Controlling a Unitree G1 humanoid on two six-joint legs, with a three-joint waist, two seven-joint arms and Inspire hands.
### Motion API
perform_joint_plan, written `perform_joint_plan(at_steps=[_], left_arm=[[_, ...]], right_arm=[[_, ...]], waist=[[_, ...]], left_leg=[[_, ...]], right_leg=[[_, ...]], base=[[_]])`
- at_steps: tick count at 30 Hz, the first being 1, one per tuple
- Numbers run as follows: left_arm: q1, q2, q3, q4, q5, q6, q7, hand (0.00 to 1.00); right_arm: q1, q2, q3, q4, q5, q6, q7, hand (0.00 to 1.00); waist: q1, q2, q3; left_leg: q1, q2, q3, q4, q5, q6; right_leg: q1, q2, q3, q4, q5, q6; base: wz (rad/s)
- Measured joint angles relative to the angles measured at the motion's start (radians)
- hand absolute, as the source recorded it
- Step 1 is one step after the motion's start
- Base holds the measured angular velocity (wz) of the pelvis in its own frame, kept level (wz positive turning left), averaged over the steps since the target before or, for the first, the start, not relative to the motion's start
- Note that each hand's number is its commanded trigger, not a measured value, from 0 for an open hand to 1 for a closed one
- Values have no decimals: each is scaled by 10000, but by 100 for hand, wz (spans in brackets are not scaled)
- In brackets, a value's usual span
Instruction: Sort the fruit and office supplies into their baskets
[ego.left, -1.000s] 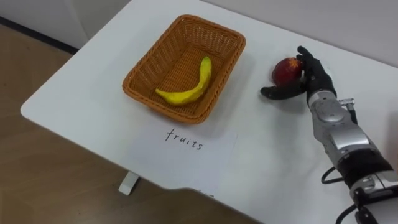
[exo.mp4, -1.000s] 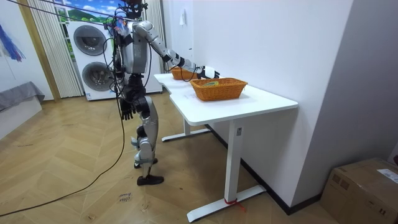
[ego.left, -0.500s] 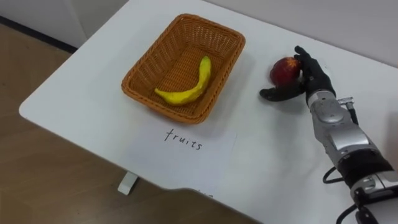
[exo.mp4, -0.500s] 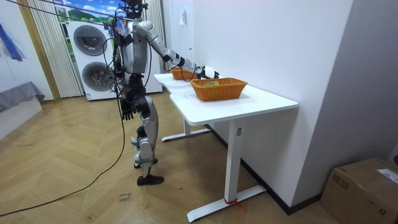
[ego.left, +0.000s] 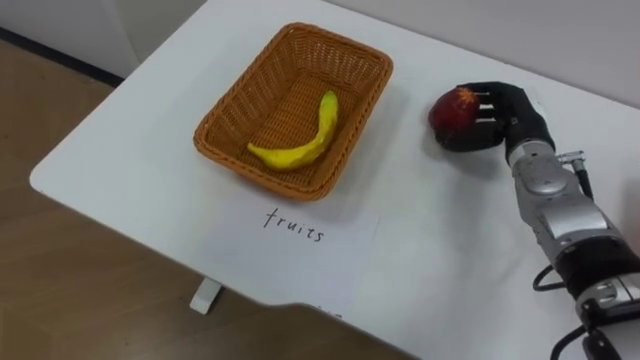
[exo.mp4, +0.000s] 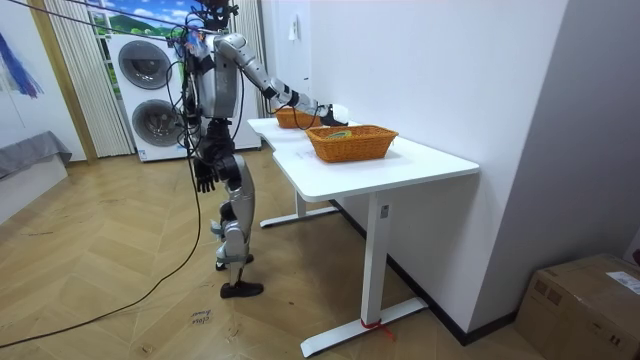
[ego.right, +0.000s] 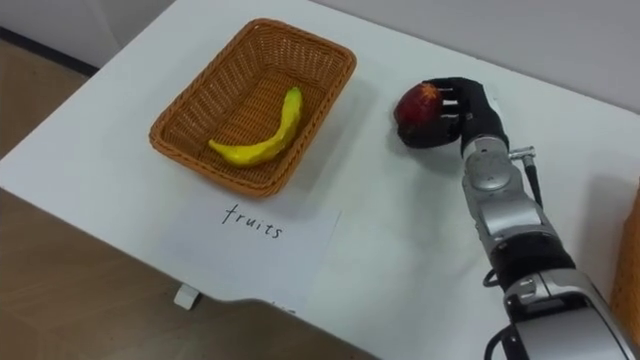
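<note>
The right hand (ego.left: 508, 110) has curled fingers around the round red apple (ego.left: 450, 112), at 3 o'clock from the brown wicker basket (ego.left: 228, 105).

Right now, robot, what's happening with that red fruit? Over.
Right hand shut on red fruit, right of the basket. Left hand down at side. Banana lying in basket. Nothing between fruit and basket. Over.

The right hand (ego.left: 505, 112) hides the right side of the apple (ego.left: 452, 112); the right eye view's right edge cuts off a second basket (ego.right: 632, 262), its contents unseen
</note>
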Motion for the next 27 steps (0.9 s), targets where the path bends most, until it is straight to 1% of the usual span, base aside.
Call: perform_joint_plan(at_steps=[3,6,11,18,24,27], left_arm=[[-4,6,13,-4,0,-5,1,0],[-4,34,12,-2,0,-3,1,0],[-3,141,53,18,1,0,-2,0],[-3,148,123,14,1,1,-6,0],[8,149,120,5,-1,-3,2,0],[20,163,144,-12,-9,-16,11,0]], right_arm=[[-1,144,46,2,1,-159,242,100],[-4,174,170,2,0,-195,506,100],[-3,179,271,1,-27,-197,744,100],[-3,180,262,1,-29,-196,1077,100],[1,188,251,16,1,-208,1128,100],[45,196,236,-84,10,-238,1118,100]], waist=[[0,3,0],[14,-1,-2],[16,-19,-13],[16,-70,-33],[9,-93,-13],[-30,-100,-18]], left_leg=[[-10,-3,-10,0,0,0],[-17,-10,-22,7,1,-1],[-3,-10,-22,8,12,-16],[1,-6,-23,10,18,-23],[1,-7,-40,23,18,-24],[-2,-10,-63,20,19,-27]], right_leg=[[12,0,-4,-1,0,0],[30,-3,-9,1,0,-1],[43,1,1,2,1,-2],[44,9,35,2,4,-6],[63,11,-1,0,7,-12],[66,10,-27,-10,7,-12]], base=[[0],[0],[0],[0],[0],[0]])
